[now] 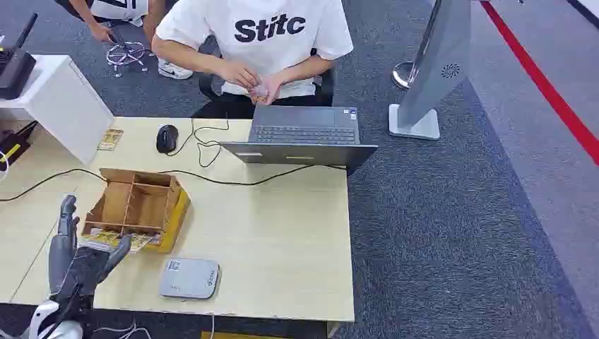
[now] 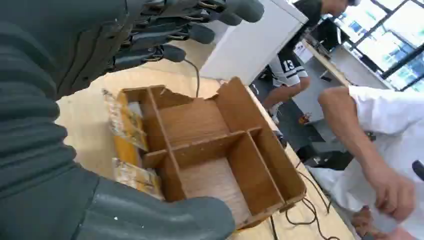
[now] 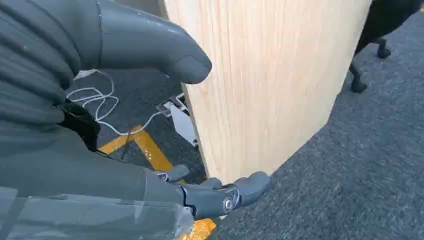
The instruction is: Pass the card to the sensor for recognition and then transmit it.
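Note:
A wooden divided box (image 1: 138, 205) stands on the left of the table. Yellow-patterned cards (image 1: 116, 240) fill its near slot, and the left wrist view shows them standing on edge (image 2: 125, 122). My left hand (image 1: 74, 261) hovers just near-left of the box with its fingers spread and holds nothing; seen from the wrist, the left hand (image 2: 75, 75) is above the card slot. The grey flat sensor (image 1: 189, 277) lies near the table's front edge, right of the box. My right hand (image 3: 75, 150) hangs beside a pale wooden panel (image 3: 270, 75), fingers apart and empty.
A person in a white T-shirt (image 1: 265, 42) sits behind an open laptop (image 1: 300, 138) at the far side. A black mouse (image 1: 167, 138) and cables (image 1: 205, 152) lie behind the box. A white cabinet (image 1: 60, 102) stands at the left. A grey stand (image 1: 431, 78) is on the carpet.

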Motion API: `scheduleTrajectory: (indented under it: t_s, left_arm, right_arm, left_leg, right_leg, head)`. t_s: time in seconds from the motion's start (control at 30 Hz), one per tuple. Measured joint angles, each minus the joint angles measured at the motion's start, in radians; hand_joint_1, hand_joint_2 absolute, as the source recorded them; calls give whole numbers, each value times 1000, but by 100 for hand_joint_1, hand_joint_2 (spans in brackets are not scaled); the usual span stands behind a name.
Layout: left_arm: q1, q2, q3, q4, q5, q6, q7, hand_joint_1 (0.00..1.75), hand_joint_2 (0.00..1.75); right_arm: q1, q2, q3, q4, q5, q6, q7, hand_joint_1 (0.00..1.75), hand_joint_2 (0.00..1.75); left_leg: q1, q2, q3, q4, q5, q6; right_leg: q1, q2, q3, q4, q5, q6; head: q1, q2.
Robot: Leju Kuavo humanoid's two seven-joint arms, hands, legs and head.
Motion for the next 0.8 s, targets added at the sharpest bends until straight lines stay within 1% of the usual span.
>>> scheduleTrajectory:
  t_s: [0.3, 0.8]
  left_arm:
    - [-129, 74, -152, 31, -232, 32, 113, 0, 175]
    - [-356, 230, -416, 164, -589, 109, 311, 0, 175]
  right_arm:
    - [-22, 7, 1, 0, 36, -8, 19, 0, 175]
    - [-60, 21, 12, 2, 99, -24, 51, 0, 175]
  left_leg:
    - [0, 0, 0, 0, 0, 0]
    - [0, 1, 0, 1, 1, 1]
  right_leg:
    - [0, 0, 0, 0, 0, 0]
    - [0, 1, 0, 0, 1, 0]
  head:
    - [0, 0]
    - [0, 0]
